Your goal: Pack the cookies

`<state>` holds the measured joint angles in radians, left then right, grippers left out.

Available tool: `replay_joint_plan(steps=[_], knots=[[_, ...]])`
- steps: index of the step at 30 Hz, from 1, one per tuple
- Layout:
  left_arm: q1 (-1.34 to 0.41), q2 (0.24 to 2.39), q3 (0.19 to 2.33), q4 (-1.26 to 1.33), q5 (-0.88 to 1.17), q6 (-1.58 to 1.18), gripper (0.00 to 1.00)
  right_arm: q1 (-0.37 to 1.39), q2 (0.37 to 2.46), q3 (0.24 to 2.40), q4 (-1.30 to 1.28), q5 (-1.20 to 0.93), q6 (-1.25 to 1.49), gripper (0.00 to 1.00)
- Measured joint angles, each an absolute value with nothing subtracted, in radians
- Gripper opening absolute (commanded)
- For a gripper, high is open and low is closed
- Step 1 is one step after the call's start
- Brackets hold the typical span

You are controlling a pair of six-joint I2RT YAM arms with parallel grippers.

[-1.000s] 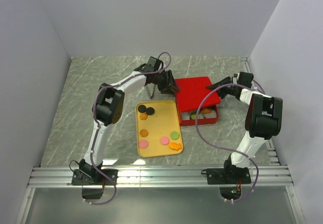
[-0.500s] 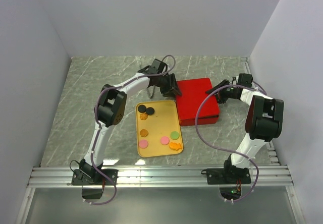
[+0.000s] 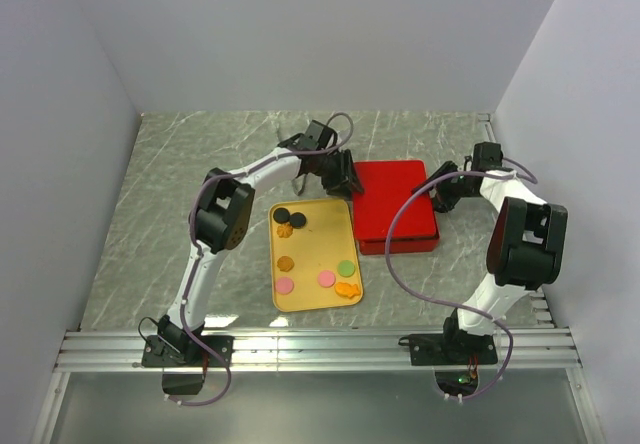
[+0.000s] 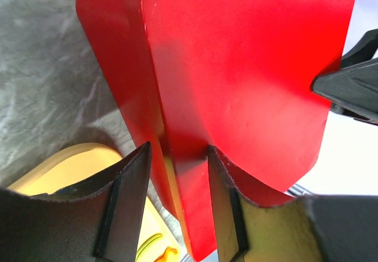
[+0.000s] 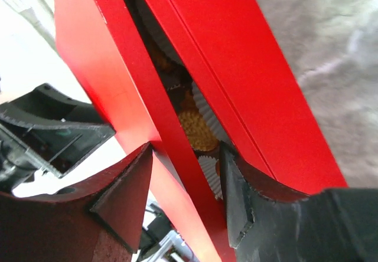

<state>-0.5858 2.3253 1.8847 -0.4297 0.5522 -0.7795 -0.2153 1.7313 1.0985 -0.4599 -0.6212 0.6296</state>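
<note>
1. Top: the one lid (image 3: 395, 199) now sits square over the one box (image 3: 398, 246), where it lay skewed. Eight cookies (image 3: 326, 279) remain unpacked on the one tray (image 3: 315, 239), just left.
2. Left wrist: left fingers (image 4: 130, 185) stand open around the lid's edge.
3. Right wrist: right fingers (image 5: 127, 185) have spread, letting go; a slit shows packed cookies in cups (image 5: 204, 105).

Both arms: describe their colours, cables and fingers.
The left arm and right arm have white links with bulky black joint housings. A thin purplish-grey cable loops loosely along each. Each ends in two flat black fingers with tapered tips.
</note>
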Motion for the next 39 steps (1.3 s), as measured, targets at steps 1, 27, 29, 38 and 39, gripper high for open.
replay_joint_plan(steps=[1,27,29,38,39], knots=[[-0.589,2.325,1.885,-0.43,0.552,-0.78,0.48,-0.215,1.728,1.106,-0.477,-0.605,0.624,0.58],[-0.639,2.325,1.93,-0.52,0.524,-0.751,0.48,-0.215,1.608,1.309,-0.826,-0.255,0.513,0.94],[-0.641,2.326,1.938,-0.531,0.523,-0.749,0.47,-0.221,1.589,1.309,-0.828,-0.246,0.511,0.88],[-0.659,2.354,1.995,-0.566,0.516,-0.745,0.47,-0.327,1.666,1.263,-0.778,-0.229,0.533,0.49],[-0.661,2.356,1.997,-0.566,0.516,-0.745,0.47,-0.336,1.694,1.263,-0.77,-0.229,0.536,0.46]])
